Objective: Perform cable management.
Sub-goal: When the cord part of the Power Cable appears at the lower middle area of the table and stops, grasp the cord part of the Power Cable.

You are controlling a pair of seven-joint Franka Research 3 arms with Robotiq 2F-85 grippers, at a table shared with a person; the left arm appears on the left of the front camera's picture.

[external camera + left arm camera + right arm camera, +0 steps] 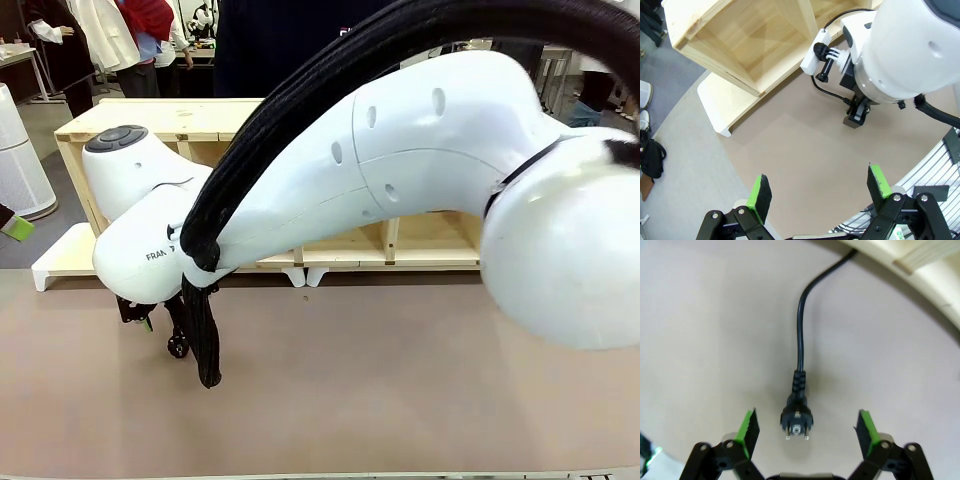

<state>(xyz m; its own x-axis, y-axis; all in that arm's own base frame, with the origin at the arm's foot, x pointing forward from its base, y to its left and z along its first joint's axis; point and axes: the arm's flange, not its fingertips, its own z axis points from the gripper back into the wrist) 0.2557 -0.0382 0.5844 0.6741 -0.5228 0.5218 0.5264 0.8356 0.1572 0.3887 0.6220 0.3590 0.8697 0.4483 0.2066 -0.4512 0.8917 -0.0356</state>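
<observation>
Black plug (797,420) of the cable (801,340) is framed by wide-open right gripper (807,429); it could be knocked aside if gripped off-centre. Left gripper (820,192) is also held wide.

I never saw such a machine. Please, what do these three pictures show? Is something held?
This is a robot with two white arms. The front picture looks across the brown table; the right arm reaches over it. The other two come from cameras on the wrists, looking along each gripper's green-padded fingers. The left gripper is open above the table and holds nothing. The right gripper is open; the black cable lies on the table, its plug between the fingers, not gripped.
</observation>
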